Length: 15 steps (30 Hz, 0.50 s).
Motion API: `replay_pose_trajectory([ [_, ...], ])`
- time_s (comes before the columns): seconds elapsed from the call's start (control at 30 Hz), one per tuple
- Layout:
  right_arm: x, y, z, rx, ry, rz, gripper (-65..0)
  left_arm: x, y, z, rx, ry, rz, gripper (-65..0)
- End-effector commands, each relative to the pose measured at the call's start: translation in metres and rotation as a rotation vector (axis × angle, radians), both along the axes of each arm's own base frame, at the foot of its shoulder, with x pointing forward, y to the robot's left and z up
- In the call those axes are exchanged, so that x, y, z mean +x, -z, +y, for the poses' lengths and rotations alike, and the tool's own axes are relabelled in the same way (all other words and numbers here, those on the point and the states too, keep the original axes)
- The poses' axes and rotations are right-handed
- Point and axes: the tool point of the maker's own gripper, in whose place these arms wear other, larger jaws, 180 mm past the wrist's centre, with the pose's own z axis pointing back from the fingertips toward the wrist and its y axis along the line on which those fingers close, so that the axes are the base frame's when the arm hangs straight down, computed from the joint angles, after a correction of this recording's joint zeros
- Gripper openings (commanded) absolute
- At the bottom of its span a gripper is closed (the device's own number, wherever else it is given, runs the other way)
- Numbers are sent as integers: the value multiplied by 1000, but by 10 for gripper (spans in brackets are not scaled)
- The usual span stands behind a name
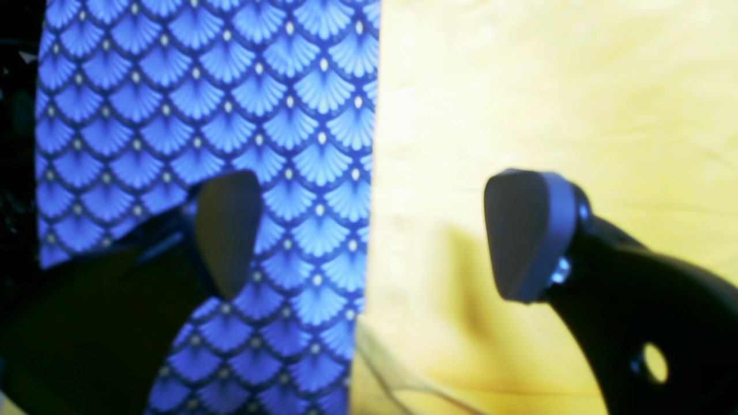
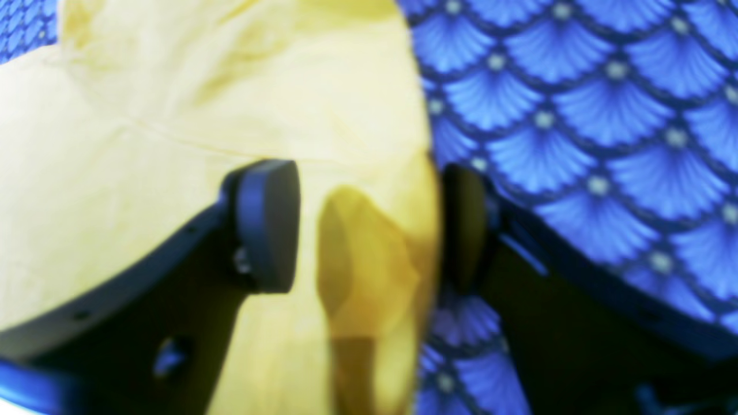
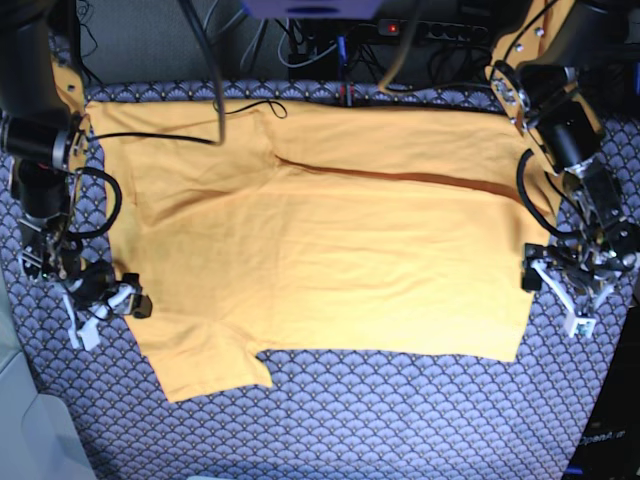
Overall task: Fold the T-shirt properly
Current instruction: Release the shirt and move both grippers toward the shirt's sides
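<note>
T-shirt: the yellow-orange T-shirt (image 3: 320, 250) is lying spread flat across the middle of the tablecloth (image 3: 400, 420), one short sleeve jutting out at 7 o'clock in the base view and a long crease running across its upper half.
Right gripper: the right gripper (image 2: 369, 225) is sitting at the shirt's 9 o'clock edge, its jaws standing apart and straddling a raised fold of the fabric edge; whether the pads are pressing the cloth cannot be told.
Left gripper: the left gripper (image 1: 369, 236) is hovering at the shirt's 3 o'clock edge, jaws spread wide, one finger over the shirt, the other over the tablecloth, gripping nothing.
Tablecloth: blue-grey, fan-patterned, showing all around the shirt.
Cable: a thin dark cable (image 3: 180, 128) is trailing over the shirt at 11 o'clock.
</note>
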Motion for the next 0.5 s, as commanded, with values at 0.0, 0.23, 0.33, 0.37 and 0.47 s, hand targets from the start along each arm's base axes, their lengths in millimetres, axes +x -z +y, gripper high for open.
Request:
replay_pose_trajectory([
  [0.0,12,-17,-6,-4,4,-49,-356,13,-21,5,8,-4,-64,-55],
  [0.23,13,-19,-6,-5,4,-55,-650,21,-26,1,-6,2,-114,-55],
  [0.33,17,-24,-6,-5,4,-65,-650,28,-34,0,-9,8,-165,-54],
  [0.37,17,-24,-7,-6,5,-65,-650,34,-40,-1,-9,13,-190,-53],
  [0.47,17,-25,-8,-8,6,-65,-650,48,-42,-4,-41,9,-205,-53],
])
